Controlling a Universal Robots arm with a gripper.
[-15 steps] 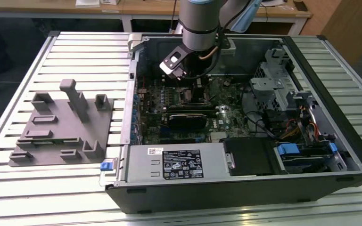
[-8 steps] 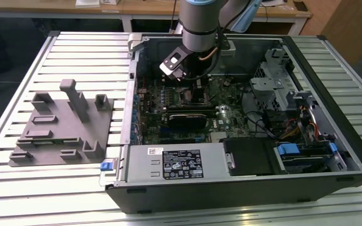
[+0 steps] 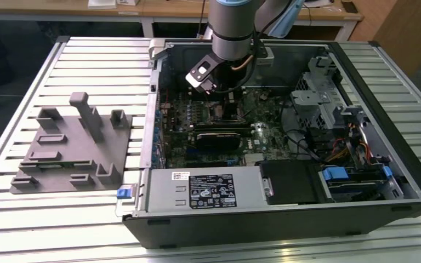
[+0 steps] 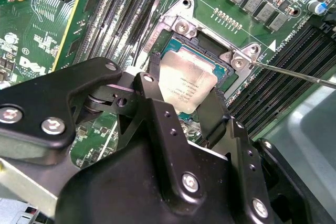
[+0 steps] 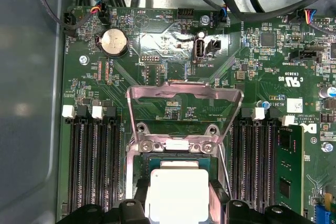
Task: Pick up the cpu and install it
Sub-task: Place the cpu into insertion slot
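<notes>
I saw the gripper [image 4: 182,92], fingers [image 4: 150,96] clamped on opposite edges of the cpu [image 4: 185,83] above the socket [image 4: 179,25], and judged the chip light, stiff, thin and fragile.

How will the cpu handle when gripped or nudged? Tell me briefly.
Likely stiff: the cpu is a flat, metal-topped square. Probably slippery, since its top looks smooth and shiny. Unlikely to roll or tip, being so thin.

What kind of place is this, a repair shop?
Likely a robotics lab bench: an open computer case lies on a slatted metal table, the gripper grips the cpu at its socket, wooden desks behind.
</notes>
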